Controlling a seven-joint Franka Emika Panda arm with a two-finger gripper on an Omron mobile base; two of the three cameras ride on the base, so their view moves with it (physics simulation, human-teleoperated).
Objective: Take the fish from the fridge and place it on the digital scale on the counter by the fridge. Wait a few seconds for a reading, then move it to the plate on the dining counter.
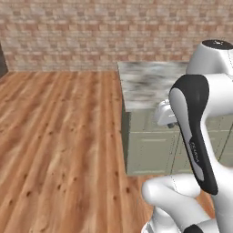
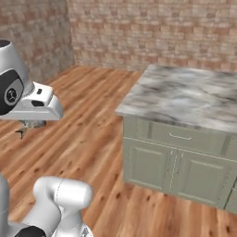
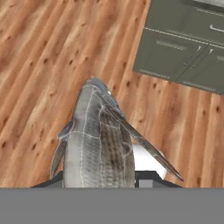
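Note:
A silver-grey fish (image 3: 98, 140) fills the middle of the hand view, its head pointing away from the hand and its fins spread. My gripper (image 3: 101, 180) is shut on the fish's thick middle and carries it above the wooden floor. From the right base camera, the fish (image 2: 28, 125) hangs just under the white hand (image 2: 37, 104), left of the dining counter (image 2: 185, 95). That marble top (image 1: 148, 82) also shows in the left base view, partly behind my arm. The fridge, the digital scale and the plate are out of view.
Grey-green cabinet doors and drawers (image 2: 176, 162) stand under the marble top, and their front (image 3: 183, 48) lies ahead of the hand. Wooden floor (image 1: 59, 136) stretches wide to the left. A brick wall (image 2: 152, 32) closes the back of the room.

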